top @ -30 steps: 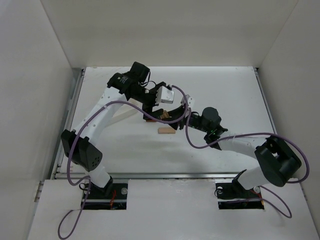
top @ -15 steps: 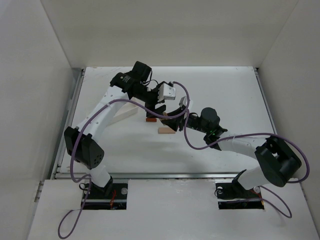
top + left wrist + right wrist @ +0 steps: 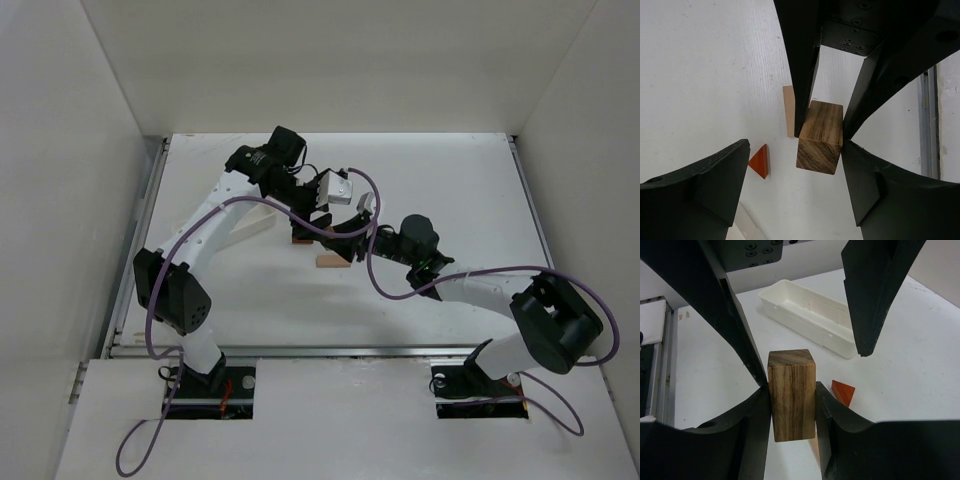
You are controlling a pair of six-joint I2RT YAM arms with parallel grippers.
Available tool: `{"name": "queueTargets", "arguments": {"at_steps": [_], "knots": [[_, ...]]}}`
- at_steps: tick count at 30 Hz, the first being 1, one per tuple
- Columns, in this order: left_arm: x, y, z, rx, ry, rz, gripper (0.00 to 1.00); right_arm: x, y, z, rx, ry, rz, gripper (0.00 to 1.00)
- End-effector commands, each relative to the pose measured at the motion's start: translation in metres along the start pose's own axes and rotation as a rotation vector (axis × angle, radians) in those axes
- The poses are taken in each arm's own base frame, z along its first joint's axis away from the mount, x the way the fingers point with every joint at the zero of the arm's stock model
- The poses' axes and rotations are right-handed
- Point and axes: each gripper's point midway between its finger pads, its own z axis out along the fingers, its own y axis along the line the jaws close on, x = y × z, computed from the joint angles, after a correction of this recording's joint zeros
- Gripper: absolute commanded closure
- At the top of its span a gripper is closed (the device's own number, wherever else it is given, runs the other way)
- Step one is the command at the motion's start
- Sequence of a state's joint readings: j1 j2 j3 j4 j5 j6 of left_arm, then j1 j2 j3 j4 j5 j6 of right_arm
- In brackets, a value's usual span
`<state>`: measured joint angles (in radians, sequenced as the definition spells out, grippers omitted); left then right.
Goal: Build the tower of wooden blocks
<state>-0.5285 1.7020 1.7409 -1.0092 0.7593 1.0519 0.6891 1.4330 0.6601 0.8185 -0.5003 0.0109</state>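
My right gripper [image 3: 792,395] is shut on a dark-streaked brown wood block [image 3: 791,392], holding it upright above the table. My left gripper [image 3: 790,180] stands open around the same block [image 3: 821,136]; its fingers [image 3: 725,305] flank the block with a gap on only one side. On the table below lie a reddish-brown triangular piece [image 3: 760,161] and a pale tan bar [image 3: 788,110]. From above, both grippers meet mid-table, left gripper [image 3: 322,215] and right gripper [image 3: 338,232], with the tan bar [image 3: 333,261] just in front and the triangle [image 3: 298,240] to their left.
A long white plastic tray [image 3: 810,317] lies left of the grippers, seen from above as the tray [image 3: 245,225] under the left forearm. White walls enclose the table on three sides. A purple cable [image 3: 375,270] loops over the right arm.
The left gripper has narrowed somewhat and shifted slightly right and down around the block. The right gripper has kept its hold without moving.
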Motion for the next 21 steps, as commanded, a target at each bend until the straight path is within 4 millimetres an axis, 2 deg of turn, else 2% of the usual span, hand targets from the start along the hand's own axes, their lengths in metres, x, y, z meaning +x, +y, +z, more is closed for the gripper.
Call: {"name": "queueTargets", "arguments": {"at_steps": [1,3,8,13,16,18,21], "knots": [[-0.015,-0.009,-0.011,-0.012,-0.054,0.035,0.29,-0.047,0.008,0.008,-0.030,-0.115,-0.076,1.00],[-0.011,-0.009,-0.008,0.001,-0.045,0.021,0.29,-0.044,0.008,0.010,-0.030,-0.107,-0.072,1.00],[-0.003,-0.015,-0.005,0.044,-0.017,0.012,0.39,-0.046,0.009,0.012,-0.030,-0.109,-0.071,1.00],[0.005,-0.013,-0.007,0.048,-0.005,0.000,0.50,-0.048,0.008,0.011,-0.020,-0.108,-0.070,1.00],[0.008,-0.021,-0.005,0.091,-0.009,-0.021,0.57,-0.048,0.005,0.011,-0.002,-0.109,-0.078,1.00],[0.006,-0.022,-0.004,0.095,-0.017,-0.022,0.66,-0.048,0.009,0.012,-0.011,-0.109,-0.077,1.00],[0.006,-0.023,-0.004,0.095,-0.016,-0.031,0.71,-0.057,0.008,0.014,-0.011,-0.127,-0.086,1.00]]}}
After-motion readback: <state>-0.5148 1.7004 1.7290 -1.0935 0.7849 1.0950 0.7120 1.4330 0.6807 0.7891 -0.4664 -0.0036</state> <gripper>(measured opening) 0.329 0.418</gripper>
